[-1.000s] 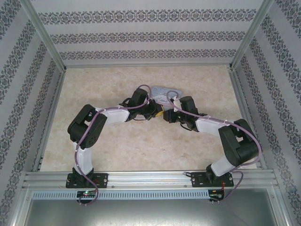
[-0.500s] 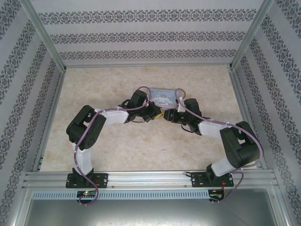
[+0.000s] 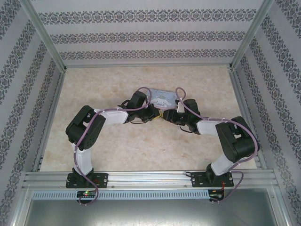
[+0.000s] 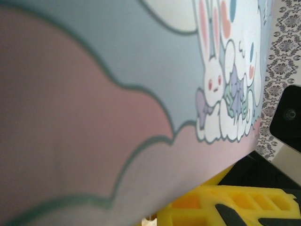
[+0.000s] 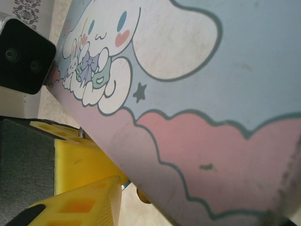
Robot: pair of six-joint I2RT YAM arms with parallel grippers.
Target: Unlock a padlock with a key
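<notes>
Closely, left claw [image 3: 156, 113] pressed together, right claw [image 3: 168, 114] unclear, both just beside tin [image 3: 162, 97]; padlock, key hidden

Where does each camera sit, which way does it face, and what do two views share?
Top external: fixed above and behind the bases, facing down at the table; both arms show, left tool and right tool close together by the tin.
Left wrist: on the left arm, close against the tin's printed face; yellow pads at bottom.
Right wrist: on the right arm, equally close; yellow pads lower left.
Shared: both wrist views show the same cartoon print.
</notes>
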